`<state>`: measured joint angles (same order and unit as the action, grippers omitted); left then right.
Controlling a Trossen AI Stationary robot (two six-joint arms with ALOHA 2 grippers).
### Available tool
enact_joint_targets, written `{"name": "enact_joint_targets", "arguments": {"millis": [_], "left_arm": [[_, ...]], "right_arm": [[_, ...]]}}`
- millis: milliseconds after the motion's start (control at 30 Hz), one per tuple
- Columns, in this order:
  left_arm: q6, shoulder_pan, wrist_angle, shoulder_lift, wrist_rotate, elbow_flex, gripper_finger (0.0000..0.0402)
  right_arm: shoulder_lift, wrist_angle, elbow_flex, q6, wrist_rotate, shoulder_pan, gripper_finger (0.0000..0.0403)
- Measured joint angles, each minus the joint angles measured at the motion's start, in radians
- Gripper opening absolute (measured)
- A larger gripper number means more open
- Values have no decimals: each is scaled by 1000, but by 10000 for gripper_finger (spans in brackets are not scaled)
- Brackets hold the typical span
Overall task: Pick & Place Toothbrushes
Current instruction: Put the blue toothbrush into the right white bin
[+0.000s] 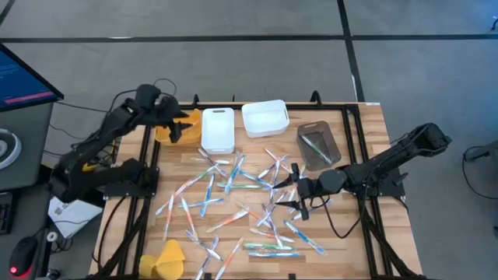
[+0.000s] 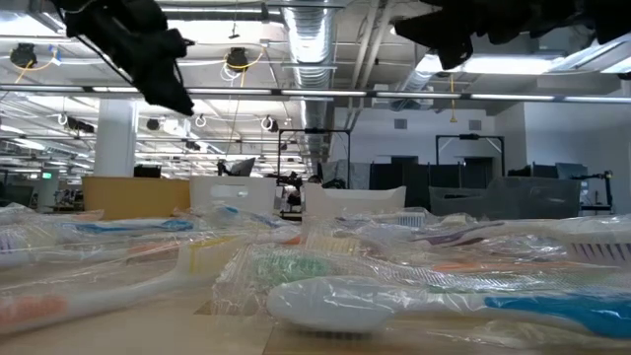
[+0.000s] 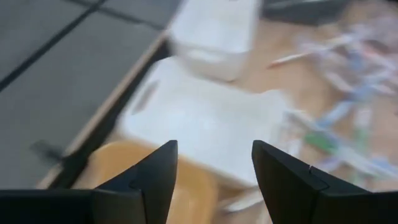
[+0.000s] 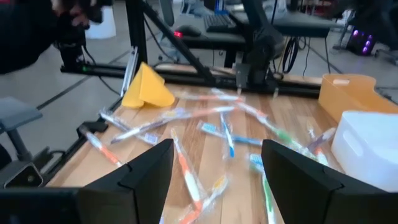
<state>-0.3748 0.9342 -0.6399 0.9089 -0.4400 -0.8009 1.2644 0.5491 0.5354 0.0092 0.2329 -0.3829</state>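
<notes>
Many toothbrushes [image 1: 249, 198] in clear wrappers lie scattered flat over the wooden table, also seen close in the low view, toothbrushes [image 2: 394, 296]. My left gripper [image 3: 214, 180] is open and holds nothing. It hangs above the orange bin [image 3: 155, 186] at the table's far left, left gripper [image 1: 180, 124]. My right gripper [image 4: 217, 180] is open too. It hovers over the right part of the toothbrush pile, right gripper [image 1: 294, 196], with nothing between its fingers. One toothbrush [image 1: 317, 146] lies in the brown bin [image 1: 331, 138].
Along the far edge stand the orange bin [image 1: 165, 132], two white bins [image 1: 218, 128] [image 1: 264, 118] and the brown bin. A yellow cloth-like lump [image 1: 163, 260] sits at the near left corner. Black frame rails [image 1: 148, 179] run along the table's sides.
</notes>
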Motion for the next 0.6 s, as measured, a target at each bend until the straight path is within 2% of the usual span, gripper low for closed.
{"name": "enact_joint_targets", "arguments": {"millis": [167,333,467,600], "left_arm": [[73,-189,56,0,-107,0,202],[223,-423,171,0,-106,0,201],[285,-630,276,11,-43,0,195],[327,-857,396,40,100,-1,191]], "right_arm": [[0,73,0,-61,0,0,240],[0,58,0,-24,0,-12,240],[0,-32,0,-40,0,-42,240],[0,-58,0,-143,0,-56,240]]}}
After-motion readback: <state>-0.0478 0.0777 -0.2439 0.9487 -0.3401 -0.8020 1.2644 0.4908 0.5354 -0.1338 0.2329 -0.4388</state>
